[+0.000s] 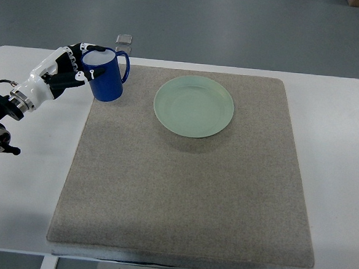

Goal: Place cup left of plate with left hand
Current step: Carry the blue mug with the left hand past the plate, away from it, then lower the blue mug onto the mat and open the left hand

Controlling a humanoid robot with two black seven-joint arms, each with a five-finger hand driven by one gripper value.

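The white worktop (336,182) carries everything here, and a little over half of it is covered by a grey felt mat (188,190), presumably laid down to soften the landing of crockery and stop it sliding. The pale green plate (194,106) is the fixed landmark: it lies flat on the mat, toward the mat's far edge and about on its middle line. To the left of the plate, with a clear strip of mat between them, is the blue cup (106,75), at the mat's far left corner, handle turned toward the plate so that the side away from the plate is free for the grasp. The cup looks slightly tilted; whether its base rests on the mat I cannot tell. The left hand (67,70) comes in further left of the plate, over bare worktop, its fingers (85,49) curled round the cup's outer wall and rim, gripping it. Beyond the cup, up-left of the plate, a small clear object (124,42) sits past the worktop's far edge. The right arm does not show
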